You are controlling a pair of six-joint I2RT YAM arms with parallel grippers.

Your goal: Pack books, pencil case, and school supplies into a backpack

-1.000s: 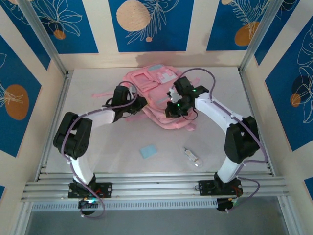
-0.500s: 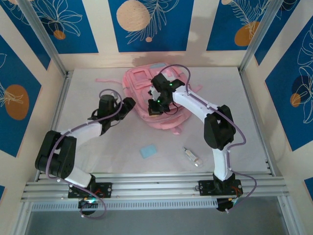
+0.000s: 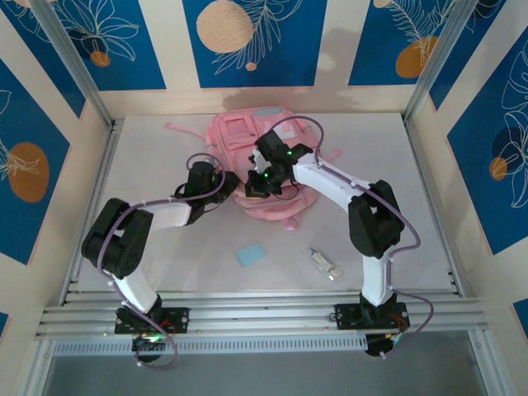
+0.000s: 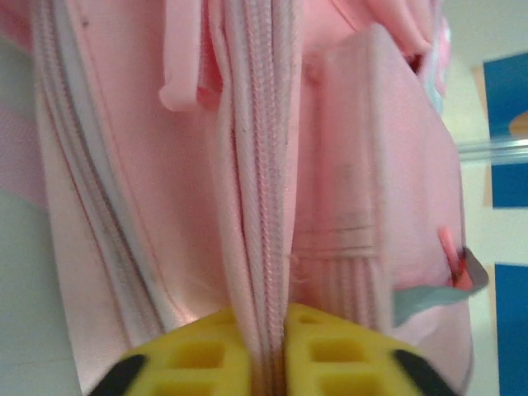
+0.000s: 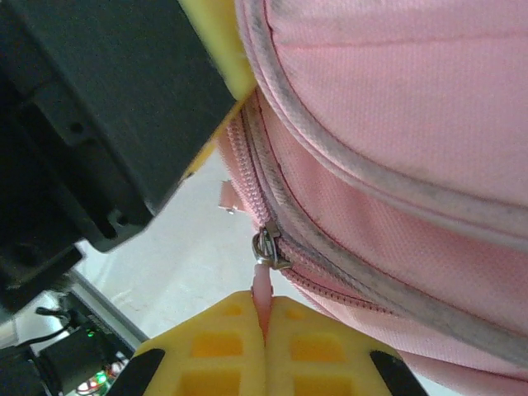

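Backpack lies flat on the table in the upper centre of the top view, w/ both arms bent in over its lower-left edge. Left claw is pinched tight on the backpack's zip band, yellow pads w/ just the pink ridge of fabric between them. We read that as an anchor, holding the cloth taut so the zip can run. Right claw is closed flat on the zip pull, the pink tab hanging from the metal slider at bottom centre of the right wrist view. The slider sits on a closed stretch of teeth, so we judge the compartment isn't open yet & nothing can go in till it is.

Other stuff: light blue pad & small tube wait at lower centre of the top view, well apart from the bag & both arms.

In the way: the claws are v. near each other. The left one's black housing sits upper left in the right wrist view, just beside the zip line, so pulling that way risks a bump. Pink strap trails off upper left, out of the path.
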